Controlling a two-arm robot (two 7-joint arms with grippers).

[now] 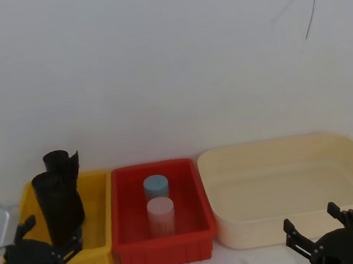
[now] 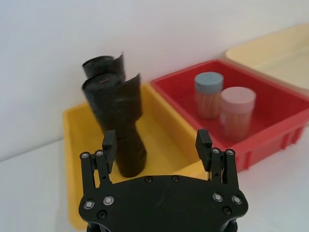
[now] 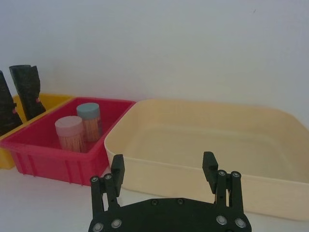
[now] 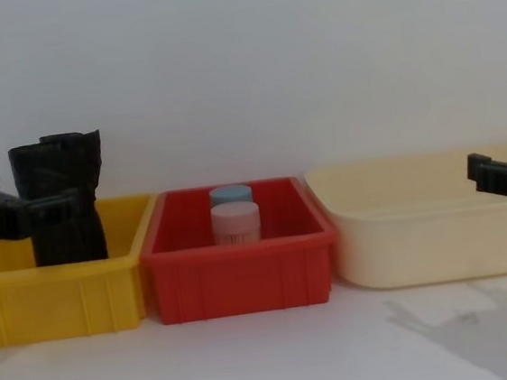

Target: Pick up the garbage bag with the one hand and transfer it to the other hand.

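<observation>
Two black rolls stand upright in the yellow bin (image 1: 101, 213). The garbage bag (image 1: 57, 206) (image 2: 120, 128) (image 4: 65, 230) is the thicker front roll. Right behind it stands a thinner roll (image 1: 62, 162) (image 2: 102, 66) with a flared, uneven top. My left gripper (image 1: 51, 235) (image 2: 156, 139) (image 4: 24, 203) is open at the bin's near left. Its fingers flank the bag's lower half without touching it. My right gripper (image 1: 311, 218) (image 3: 163, 160) hangs open and holds nothing, low in front of the cream tub (image 1: 272, 146) (image 3: 203, 108).
A red bin (image 1: 201, 201) (image 4: 245, 277) sits between the yellow bin and the cream tub. It holds a blue-lidded jar (image 1: 156, 186) and a pink-lidded jar (image 1: 161, 209). A white wall rises close behind all three containers. Bare white tabletop (image 4: 271, 360) lies in front.
</observation>
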